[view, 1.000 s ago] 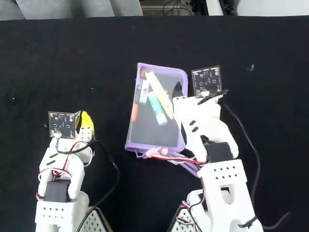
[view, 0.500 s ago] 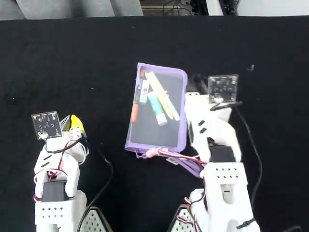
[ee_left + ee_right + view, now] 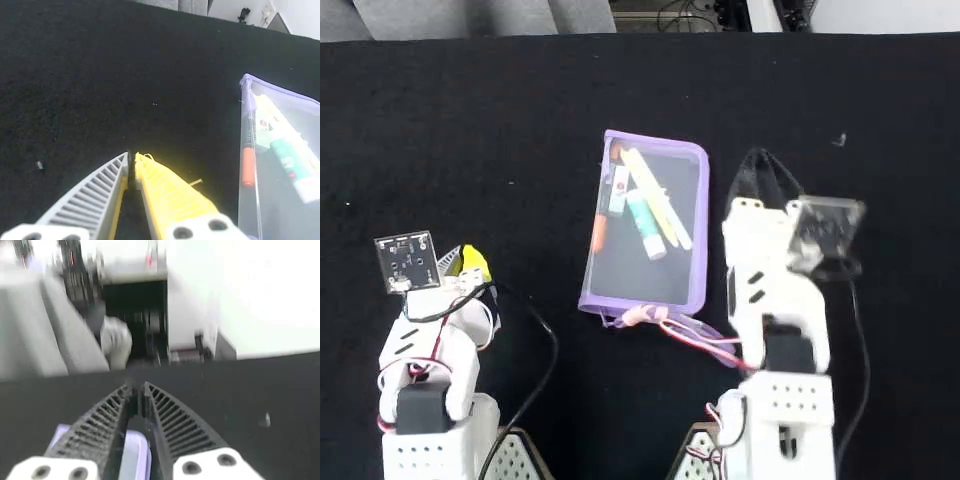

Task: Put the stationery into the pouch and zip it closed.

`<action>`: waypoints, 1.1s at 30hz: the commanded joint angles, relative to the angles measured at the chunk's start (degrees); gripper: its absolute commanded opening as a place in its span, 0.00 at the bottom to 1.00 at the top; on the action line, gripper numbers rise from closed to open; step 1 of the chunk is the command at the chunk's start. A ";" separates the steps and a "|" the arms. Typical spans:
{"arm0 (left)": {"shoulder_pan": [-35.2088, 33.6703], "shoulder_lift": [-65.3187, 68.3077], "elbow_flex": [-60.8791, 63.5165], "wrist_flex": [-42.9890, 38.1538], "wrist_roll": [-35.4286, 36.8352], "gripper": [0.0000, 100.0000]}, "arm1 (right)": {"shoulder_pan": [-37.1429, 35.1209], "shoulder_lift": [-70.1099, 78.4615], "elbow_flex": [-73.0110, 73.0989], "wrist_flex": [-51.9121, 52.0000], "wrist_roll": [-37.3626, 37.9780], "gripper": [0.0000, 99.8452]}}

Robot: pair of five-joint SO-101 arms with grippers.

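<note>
As the pouch [image 3: 645,235] lies lengthwise away from both arms, right gripper [image 3: 762,165], clenched empty, sits nearer it than left gripper [image 3: 466,254], likewise clenched.

A black bench [image 3: 470,120] carries a purple-edged clear pouch [image 3: 645,270] lying flat near its middle, stationery inside.

stationery [image 3: 642,210] in pouch [image 3: 645,288], between both arms
</note>
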 commanded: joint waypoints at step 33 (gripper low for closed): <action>-0.13 0.26 13.76 12.66 0.35 0.03 | 4.48 -31.69 14.29 42.20 6.95 0.02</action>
